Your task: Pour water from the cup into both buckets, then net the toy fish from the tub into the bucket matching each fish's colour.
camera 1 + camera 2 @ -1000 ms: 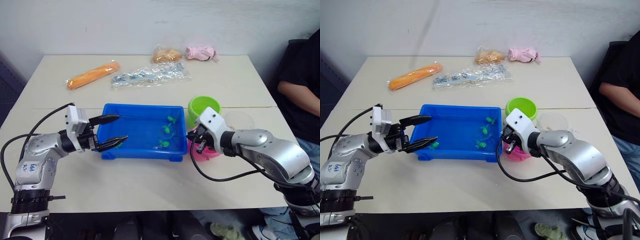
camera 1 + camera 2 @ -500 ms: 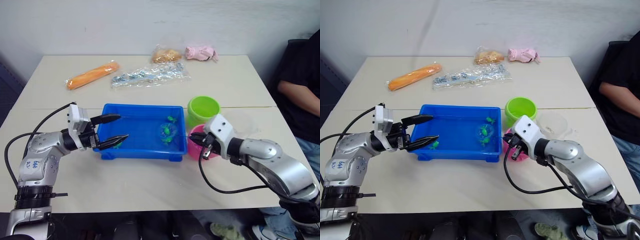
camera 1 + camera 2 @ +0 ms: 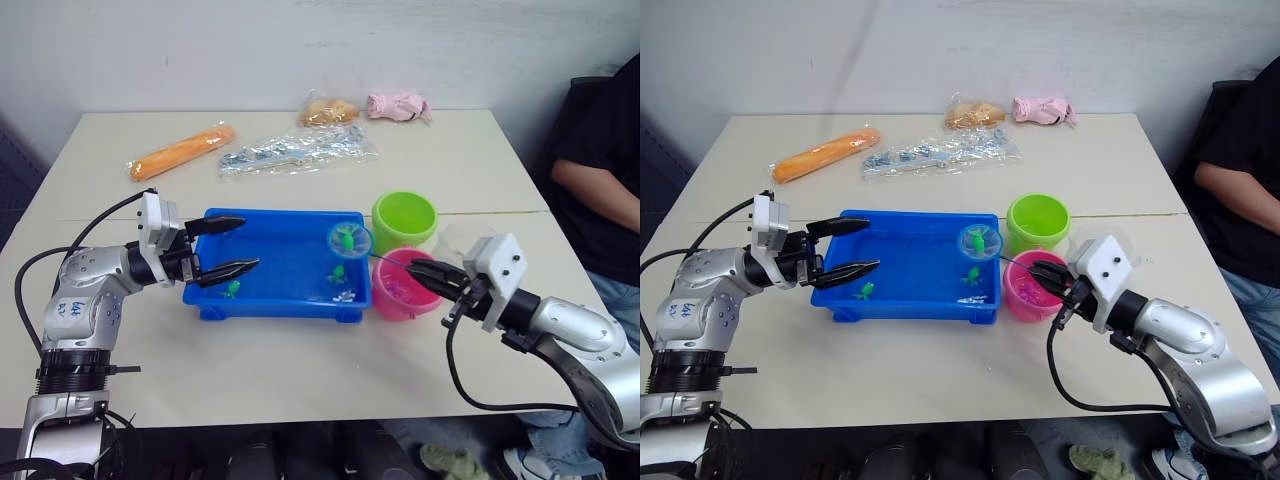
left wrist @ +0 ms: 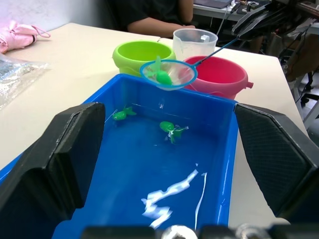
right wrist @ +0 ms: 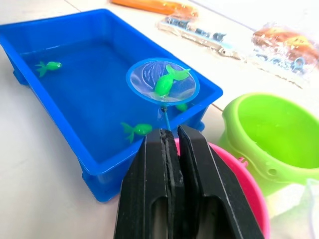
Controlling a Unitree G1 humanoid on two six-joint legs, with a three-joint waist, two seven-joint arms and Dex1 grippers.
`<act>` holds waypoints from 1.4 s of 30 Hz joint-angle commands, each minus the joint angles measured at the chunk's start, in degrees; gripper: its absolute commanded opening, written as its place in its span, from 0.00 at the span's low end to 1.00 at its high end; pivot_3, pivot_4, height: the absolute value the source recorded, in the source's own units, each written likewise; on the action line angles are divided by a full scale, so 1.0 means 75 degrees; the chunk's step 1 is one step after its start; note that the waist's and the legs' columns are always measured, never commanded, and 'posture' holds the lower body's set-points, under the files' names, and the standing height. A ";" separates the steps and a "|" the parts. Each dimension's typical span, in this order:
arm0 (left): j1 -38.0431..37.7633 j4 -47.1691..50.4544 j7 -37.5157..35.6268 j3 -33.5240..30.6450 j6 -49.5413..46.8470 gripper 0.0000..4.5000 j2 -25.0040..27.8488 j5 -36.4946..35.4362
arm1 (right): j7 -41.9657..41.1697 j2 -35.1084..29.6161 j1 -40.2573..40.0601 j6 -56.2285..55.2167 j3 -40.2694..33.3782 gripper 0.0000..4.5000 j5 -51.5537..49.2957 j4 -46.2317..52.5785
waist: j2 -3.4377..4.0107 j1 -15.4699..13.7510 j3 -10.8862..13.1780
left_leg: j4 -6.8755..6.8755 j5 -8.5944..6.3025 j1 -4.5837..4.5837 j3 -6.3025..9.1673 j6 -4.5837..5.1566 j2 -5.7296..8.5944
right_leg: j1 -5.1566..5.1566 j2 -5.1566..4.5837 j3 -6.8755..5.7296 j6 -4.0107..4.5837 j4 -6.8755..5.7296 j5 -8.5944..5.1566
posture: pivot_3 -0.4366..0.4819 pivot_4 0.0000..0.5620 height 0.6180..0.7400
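Right fingers (image 5: 170,149) pinching net (image 5: 162,83) handle; mesh hoop raised over tub (image 3: 262,300) corner, green fish (image 5: 165,82) inside. Left fingers (image 3: 228,246) spread astride tub end. Round buckets (image 3: 404,220) beside tub.

Head stereo pair: high, facing forward and down over the whole beige tabletop (image 3: 300,370). Wrist cameras: low and close, looking along their fingers from opposite ends of the shallow bright blue plastic tub (image 4: 149,164). All four views share it.
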State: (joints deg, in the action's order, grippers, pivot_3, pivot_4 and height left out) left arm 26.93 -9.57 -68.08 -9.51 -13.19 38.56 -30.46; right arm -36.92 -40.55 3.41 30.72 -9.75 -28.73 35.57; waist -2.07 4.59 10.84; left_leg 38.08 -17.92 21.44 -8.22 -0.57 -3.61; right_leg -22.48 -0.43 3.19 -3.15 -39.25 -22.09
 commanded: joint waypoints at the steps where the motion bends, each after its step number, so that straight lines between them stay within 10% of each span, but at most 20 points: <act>1: 0.0215 -0.0028 -0.0072 0.0044 0.0153 0.99 -0.0070 0.0054 | -0.0110 -0.0001 -0.0159 -0.0335 -0.0283 0.00 -0.0042 0.0253 | 0.0000 0.0000 0.0000 | 0.0002 0.0000 0.0000 -0.0001 0.0000 0.0000 | 0.0000 0.0000 0.0001 0.0000 -0.0001 0.0000 | 0.48 0.27 1.00; 18: 0.0730 0.0188 0.0220 0.0116 -0.0142 0.99 -0.0432 -0.0058 | -0.0372 -0.0282 -0.0055 -0.1552 -0.1739 0.00 0.0198 -0.0915 | 0.0000 -0.0043 0.0000 | 0.0017 0.0003 -0.0013 -0.0007 -0.0002 0.0001 | 0.0006 0.0001 0.0008 0.0000 -0.0023 0.0000 | 0.48 0.27 1.00; 42: 0.0461 0.0647 0.0476 0.0068 -0.0285 0.99 -0.0571 -0.0062 | 0.0301 -0.1230 0.1245 -0.5052 -0.0264 0.00 0.4354 -0.3710 | 0.0003 0.0007 0.0001 | 0.0018 0.0010 -0.0023 -0.0018 -0.0007 0.0001 | 0.0003 0.0003 0.0020 0.0000 -0.0037 0.0000 | 0.48 0.27 1.00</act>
State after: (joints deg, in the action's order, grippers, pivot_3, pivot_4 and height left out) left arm 30.71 -7.29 -64.47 -7.97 -16.11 34.24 -29.86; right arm -35.86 -48.71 12.79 -4.34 -11.09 2.00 7.20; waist -2.05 4.64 10.85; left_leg 38.21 -17.85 21.26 -8.36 -0.62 -3.60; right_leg -22.46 -0.41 3.35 -3.15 -39.52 -22.09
